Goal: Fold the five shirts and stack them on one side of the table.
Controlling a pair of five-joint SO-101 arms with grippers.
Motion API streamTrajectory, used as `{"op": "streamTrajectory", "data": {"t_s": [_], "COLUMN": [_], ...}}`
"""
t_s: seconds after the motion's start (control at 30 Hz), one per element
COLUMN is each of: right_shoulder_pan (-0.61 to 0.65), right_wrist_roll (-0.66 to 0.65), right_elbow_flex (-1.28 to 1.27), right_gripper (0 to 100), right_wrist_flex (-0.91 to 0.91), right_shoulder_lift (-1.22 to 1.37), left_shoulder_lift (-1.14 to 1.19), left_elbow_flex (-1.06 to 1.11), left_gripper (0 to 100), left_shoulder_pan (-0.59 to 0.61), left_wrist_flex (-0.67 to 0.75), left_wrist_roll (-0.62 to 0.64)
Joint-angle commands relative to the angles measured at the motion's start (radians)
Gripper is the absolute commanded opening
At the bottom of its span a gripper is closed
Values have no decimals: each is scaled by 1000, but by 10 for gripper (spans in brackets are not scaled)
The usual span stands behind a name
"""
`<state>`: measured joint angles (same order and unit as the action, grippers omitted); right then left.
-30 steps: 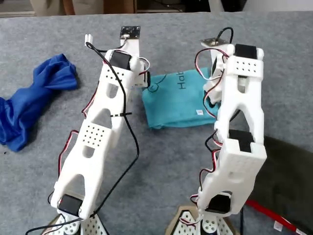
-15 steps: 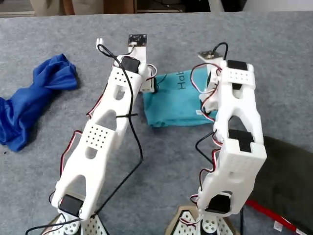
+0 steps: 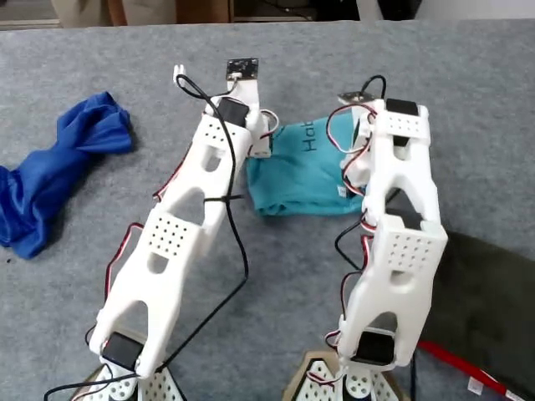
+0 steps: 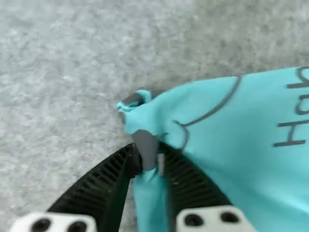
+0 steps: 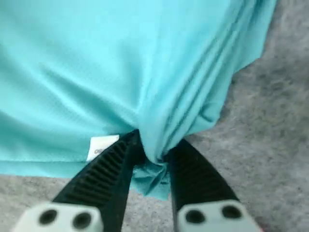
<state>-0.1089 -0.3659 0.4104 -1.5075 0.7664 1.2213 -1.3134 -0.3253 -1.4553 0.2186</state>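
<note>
As both arms shift over the last second — the left one swinging farther out and to the right, the right one easing left — the teal shirt (image 3: 305,180) at the far middle of the grey table (image 3: 468,92) draws in a little between them at its left edge. That looks like a fold under way on this one shirt, with stacking not yet begun. A crumpled blue shirt (image 3: 58,167) lies well apart at the left, unfolded.

The left gripper (image 4: 147,153) is closed narrow on the teal shirt's left corner, with a wad of teal cloth and grey trim pinched between its black ribbed fingers (image 4: 104,183). The right gripper (image 5: 153,145) is likewise clamped on a gathered fold at the shirt's right edge, just beside a small white tag (image 5: 102,146) — the cloth pleats upward from the pinch. A dark cloth (image 3: 493,292) sits at the near right.
</note>
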Motion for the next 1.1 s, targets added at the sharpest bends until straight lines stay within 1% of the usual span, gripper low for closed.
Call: {"op": "streamTrajectory", "data": {"t_s": [0.0,0.17,0.23,0.3,0.4,0.47,0.53,0.73,0.87,1.07], "right_shoulder_pan": [-4,-10,-10,-10,-10,-10,-12,-61,-120,-223], "right_wrist_roll": [-12,-5,-5,-5,-5,-5,-5,-5,-15,-75], "right_elbow_flex": [79,171,209,255,321,349,364,328,240,90], "right_gripper": [10,4,4,4,4,4,4,4,4,4], "right_wrist_flex": [-68,-97,-126,-163,-219,-249,-270,-275,-275,-275], "right_shoulder_lift": [71,94,71,42,-5,-33,-61,-170,-282,-487], "left_shoulder_lift": [-31,-42,-44,-44,-44,-44,-65,-193,-268,-318], "left_elbow_flex": [0,-2,-17,-89,-258,-367,-359,-361,-359,-361], "left_gripper": [20,19,19,18,18,18,18,18,18,18], "left_shoulder_pan": [-11,-17,-11,-3,-2,-15,-43,-97,-129,-199], "left_wrist_flex": [3,-2,-5,-37,-127,-180,-193,-210,-210,-209], "left_wrist_roll": [6,14,41,58,140,158,158,160,160,181]}}
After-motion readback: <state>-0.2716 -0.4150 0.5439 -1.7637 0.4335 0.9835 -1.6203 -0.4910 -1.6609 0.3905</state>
